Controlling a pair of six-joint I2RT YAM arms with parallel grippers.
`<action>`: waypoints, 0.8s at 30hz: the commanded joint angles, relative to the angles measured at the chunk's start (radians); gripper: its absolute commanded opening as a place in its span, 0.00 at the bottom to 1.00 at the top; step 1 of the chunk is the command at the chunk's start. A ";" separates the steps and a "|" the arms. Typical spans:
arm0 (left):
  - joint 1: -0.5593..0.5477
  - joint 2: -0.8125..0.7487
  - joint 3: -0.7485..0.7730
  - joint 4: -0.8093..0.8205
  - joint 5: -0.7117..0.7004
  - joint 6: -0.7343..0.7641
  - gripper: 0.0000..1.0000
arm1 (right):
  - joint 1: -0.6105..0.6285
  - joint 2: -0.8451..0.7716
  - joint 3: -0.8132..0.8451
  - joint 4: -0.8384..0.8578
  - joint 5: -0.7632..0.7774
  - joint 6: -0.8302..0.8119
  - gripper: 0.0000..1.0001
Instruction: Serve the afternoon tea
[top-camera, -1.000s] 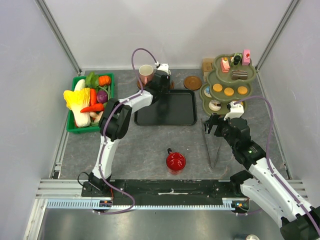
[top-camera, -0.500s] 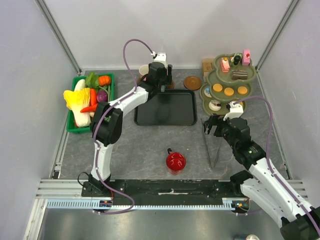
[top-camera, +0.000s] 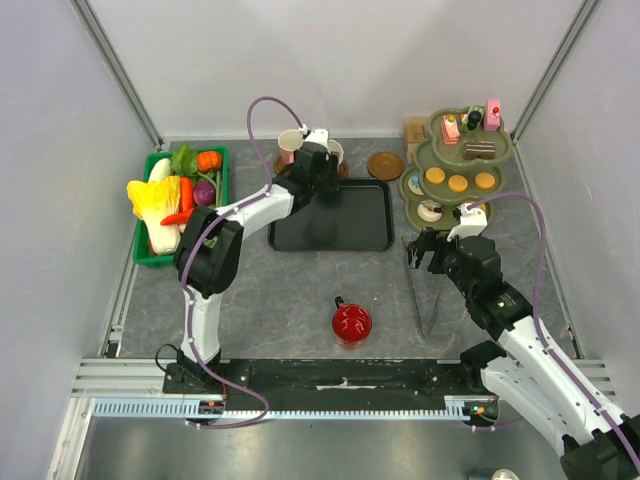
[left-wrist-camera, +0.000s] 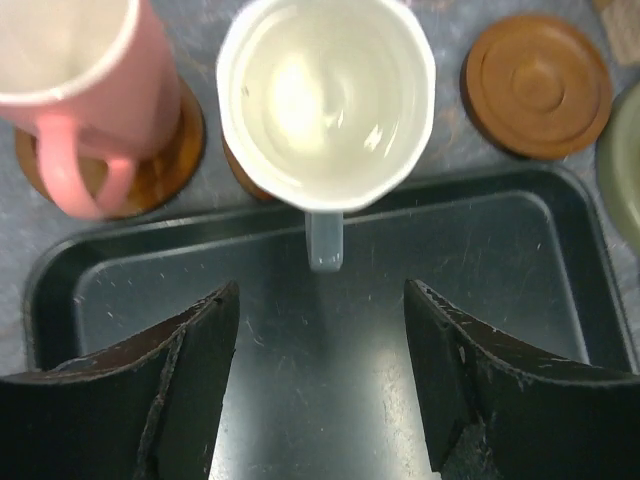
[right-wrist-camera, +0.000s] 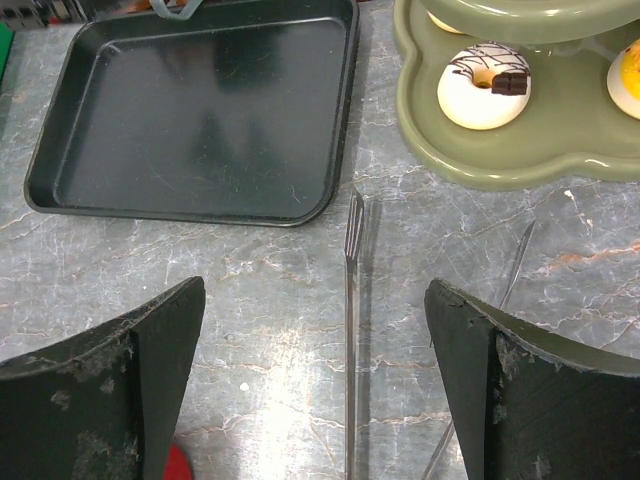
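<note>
1. I judge the serving to be at its beginning: the black tray carries no mug and no cake yet.
2. The white mug and the pink mug stand on brown coasters just behind the tray's far edge. The red mug stands alone near the arms, well apart from them.
3. All the cakes sit on the green tiered stand at the right: a white doughnut on the lowest tier, orange biscuits above it, and pink and brown pieces on top.
4. The left gripper hovers over the tray with its jaws apart, holding nothing. The white mug's handle points into the gap.
5. The right gripper is wide open and empty, above the metal tongs.
6. The white mug looks glossy and empty.
</note>
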 joint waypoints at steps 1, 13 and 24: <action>-0.020 -0.016 -0.023 0.053 0.016 -0.055 0.72 | 0.006 0.005 0.009 0.029 -0.001 -0.006 0.98; -0.009 0.179 0.193 -0.044 -0.092 -0.026 0.67 | 0.006 0.006 0.009 0.029 0.025 -0.009 0.98; 0.016 0.245 0.247 -0.005 -0.093 -0.023 0.61 | 0.004 0.014 0.011 0.027 0.045 -0.010 0.98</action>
